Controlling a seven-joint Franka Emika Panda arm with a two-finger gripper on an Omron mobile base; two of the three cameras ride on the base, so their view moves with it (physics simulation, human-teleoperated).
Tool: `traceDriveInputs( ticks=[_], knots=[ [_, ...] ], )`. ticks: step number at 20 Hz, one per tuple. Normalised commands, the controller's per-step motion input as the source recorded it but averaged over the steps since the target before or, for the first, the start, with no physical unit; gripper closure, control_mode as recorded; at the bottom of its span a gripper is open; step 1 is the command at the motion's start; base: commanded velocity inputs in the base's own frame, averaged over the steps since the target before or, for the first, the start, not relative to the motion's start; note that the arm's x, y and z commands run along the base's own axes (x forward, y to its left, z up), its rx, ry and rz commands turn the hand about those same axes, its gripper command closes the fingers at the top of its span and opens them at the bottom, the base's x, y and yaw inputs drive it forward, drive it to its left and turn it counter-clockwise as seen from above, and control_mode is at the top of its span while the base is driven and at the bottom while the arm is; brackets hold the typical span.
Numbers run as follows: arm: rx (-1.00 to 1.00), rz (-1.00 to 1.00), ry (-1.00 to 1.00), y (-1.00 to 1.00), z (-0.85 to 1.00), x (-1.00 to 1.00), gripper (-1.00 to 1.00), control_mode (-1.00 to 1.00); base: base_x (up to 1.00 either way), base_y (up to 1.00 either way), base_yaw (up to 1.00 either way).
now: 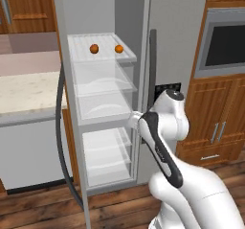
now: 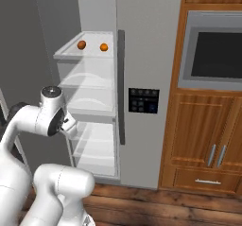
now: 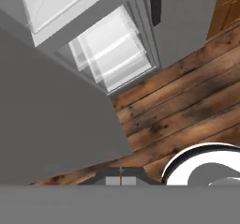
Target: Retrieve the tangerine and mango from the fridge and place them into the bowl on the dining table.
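On the top shelf (image 1: 103, 51) of the open fridge (image 1: 162, 41), two small orange fruits sit side by side, left fruit (image 1: 94, 48) and right fruit (image 1: 118, 49), both roundish, no long axis readable. Which is mango or tangerine, I cannot tell. The hand (image 3: 121, 181) looks down at the wood floor (image 3: 187, 106); its fingertips meet, closed and empty.

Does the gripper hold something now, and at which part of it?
Nothing is held: the gripper is shut and empty, and both fruits sit on the fridge shelf.

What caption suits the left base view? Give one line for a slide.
Fridge door open, two orange fruits on its top shelf, white arm raised before it.
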Motion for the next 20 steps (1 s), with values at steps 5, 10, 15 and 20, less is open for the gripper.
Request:
traceDriveInputs(
  ticks=[5,10,15,20],
  knots=[
    [-0.42,0.00,0.01,-0.02,-0.01,0.00,1.00,-1.00,0.00,0.00,0.00],
    [-0.06,0.00,0.01,-0.24,0.00,0.00,1.00,-1.00,0.00,0.00,0.00],
    [0.00,0.00,0.00,-0.31,0.00,0.00,1.00,-1.00,0.00,0.00,0.00],
    [0.00,0.00,0.00,-0.22,0.00,0.00,1.00,-1.00,0.00,0.00,0.00]
  ],
)
